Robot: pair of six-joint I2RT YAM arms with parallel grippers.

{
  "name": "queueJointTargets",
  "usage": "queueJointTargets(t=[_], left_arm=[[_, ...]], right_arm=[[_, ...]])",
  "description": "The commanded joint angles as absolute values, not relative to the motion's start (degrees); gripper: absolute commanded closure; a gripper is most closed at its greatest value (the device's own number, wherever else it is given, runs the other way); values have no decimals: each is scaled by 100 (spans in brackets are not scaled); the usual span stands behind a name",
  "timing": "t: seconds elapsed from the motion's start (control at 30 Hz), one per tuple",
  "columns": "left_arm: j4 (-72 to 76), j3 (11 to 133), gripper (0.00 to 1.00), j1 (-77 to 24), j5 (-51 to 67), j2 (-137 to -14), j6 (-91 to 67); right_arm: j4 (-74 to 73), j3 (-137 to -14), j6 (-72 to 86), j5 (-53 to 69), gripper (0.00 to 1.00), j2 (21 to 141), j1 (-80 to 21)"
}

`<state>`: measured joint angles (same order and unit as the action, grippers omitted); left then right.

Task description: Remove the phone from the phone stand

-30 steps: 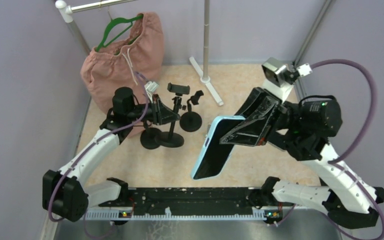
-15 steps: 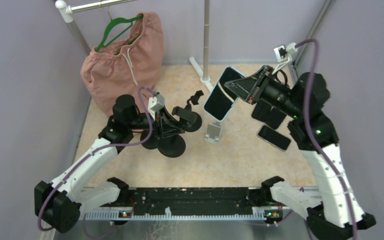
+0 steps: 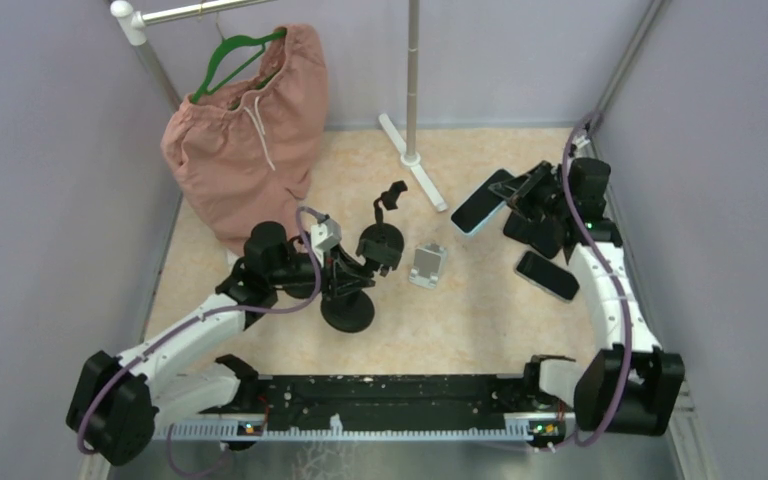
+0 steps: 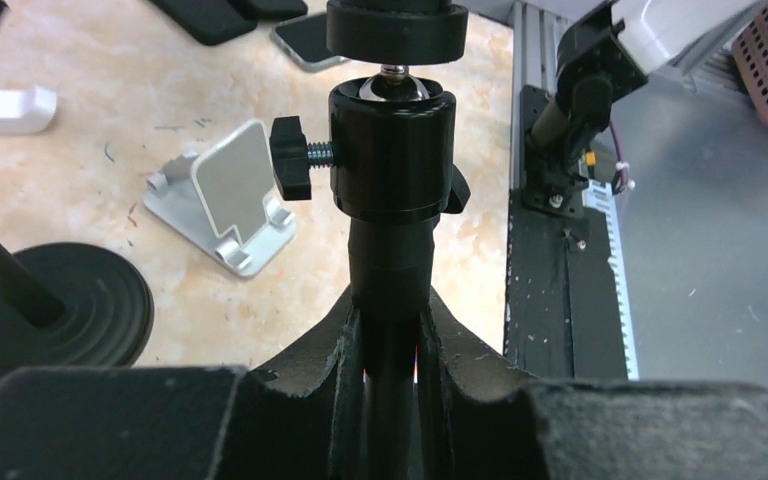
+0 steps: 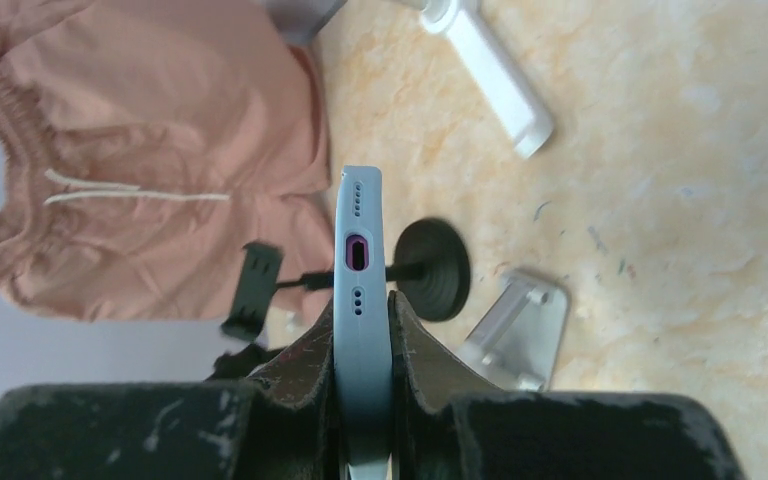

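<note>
**Bystanders on the beige counter (image 3: 460, 320)**

Far left: pink drawstring bag (image 3: 245, 150), slumped by the wall, green hanger (image 3: 230, 60) poking from its top, close under a metal rail (image 3: 195, 10). Far middle: upright white pole (image 3: 413, 70) on a flat white foot (image 3: 415, 165). Centre: small silver folding stand (image 3: 427, 265), with a spare black clamp stand (image 3: 381, 243) on a round base just left of it. Right side: dark phone (image 3: 547, 275) lying flat, more dark slabs beyond it, partly hidden.

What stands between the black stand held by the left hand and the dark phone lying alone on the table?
A small silver phone stand, empty, as the top view shows.
</note>
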<state>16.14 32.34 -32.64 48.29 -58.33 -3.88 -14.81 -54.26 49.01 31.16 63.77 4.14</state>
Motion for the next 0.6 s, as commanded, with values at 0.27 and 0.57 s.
queueJointTargets(t=[0.27,0.57], left_arm=[[4273,2570,94,-3770,4402,-6609,427],[5471,2613,74,-4061,3218,-7788,1288]], right_arm=[[-455,-5730,3866,2352,100,8425,449],[-403,-5977,3702,2414,100,9275,448]])
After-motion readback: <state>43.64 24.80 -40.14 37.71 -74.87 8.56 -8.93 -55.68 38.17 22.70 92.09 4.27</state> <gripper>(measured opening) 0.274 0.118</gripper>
